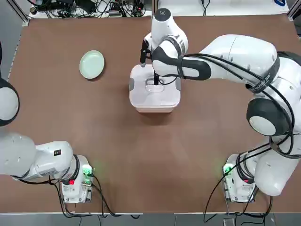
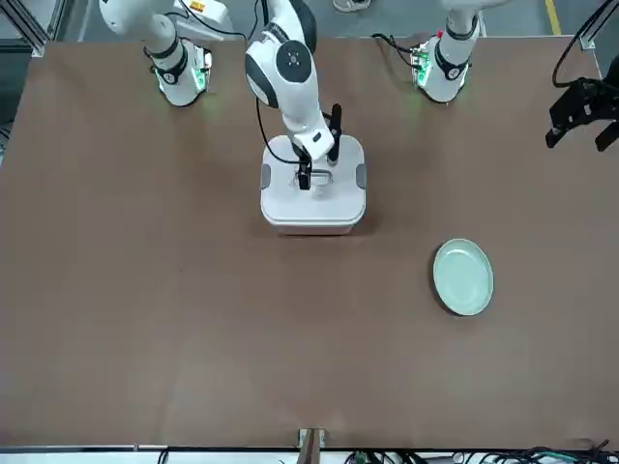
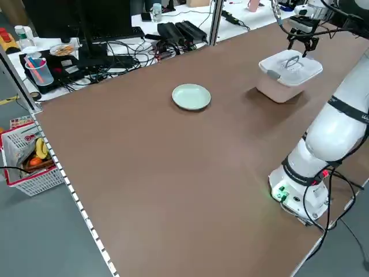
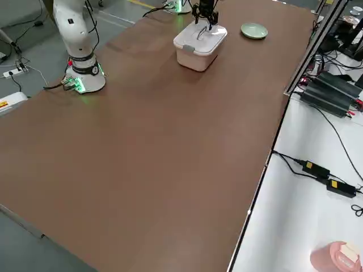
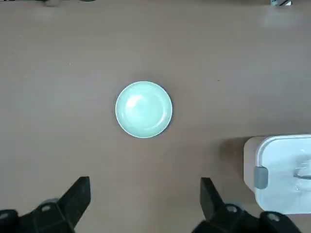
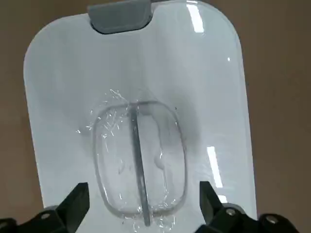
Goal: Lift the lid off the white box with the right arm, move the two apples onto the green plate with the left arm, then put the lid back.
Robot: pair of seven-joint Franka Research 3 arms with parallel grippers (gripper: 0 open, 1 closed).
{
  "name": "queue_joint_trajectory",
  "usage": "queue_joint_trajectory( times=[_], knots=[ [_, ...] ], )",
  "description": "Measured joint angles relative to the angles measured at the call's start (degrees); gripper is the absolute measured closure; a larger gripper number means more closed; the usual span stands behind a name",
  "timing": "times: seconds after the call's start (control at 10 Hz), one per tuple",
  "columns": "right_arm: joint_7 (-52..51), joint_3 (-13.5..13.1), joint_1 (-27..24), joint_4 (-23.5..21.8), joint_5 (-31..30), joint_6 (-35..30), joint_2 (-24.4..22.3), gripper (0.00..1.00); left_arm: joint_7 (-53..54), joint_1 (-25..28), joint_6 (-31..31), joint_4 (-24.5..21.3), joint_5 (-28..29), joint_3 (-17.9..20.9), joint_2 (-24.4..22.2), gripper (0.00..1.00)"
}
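White and jointed, the right arm (image 1: pixel 235 56) comes nearest the overhead camera, reaching across from the table's near right corner to the white box (image 1: pixel 154 108). Its right gripper (image 6: pixel 145 187) is over the lid (image 6: pixel 63 121), fingers spread wide on either side of the upright handle (image 6: pixel 138 165), with nothing gripped. Two grey clips show at the lid's sides; whether they are fastened I cannot tell.

Box and lid sit about midway between the left and right edges of the table (image 1: pixel 117 155), closer to the far edge than to the near one. The lid is on, so the job looks to be at its first step: lining up to take the handle. The two apples are out of sight, presumably inside the box.

Toward the table's far left corner lies the green plate (image 1: pixel 91 64), bare and well apart from the box. The left gripper (image 5: pixel 146 182) hangs raised near the table's left edge, released and holding nothing, with both plate and box in its wrist view.

Next, the right gripper should lower until its fingers straddle the handle, close squarely, then lift straight up and carry the lid aside, leaving the left arm a free way in. The thin handle could slip or twist if pinched off-centre, and a fastened clip might drag the whole box up.
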Motion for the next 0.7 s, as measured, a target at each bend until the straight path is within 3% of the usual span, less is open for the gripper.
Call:
queue_joint_trajectory(
  times=[0.7],
  knots=[
    [1.67, -0.37, 0.23, -1.14, -1.29, 3.22, 0.44, 0.0, 0.0, 0.02, -2.06, 0.48, -2.39, 0.0, -3.08, 0.0]
  ],
)
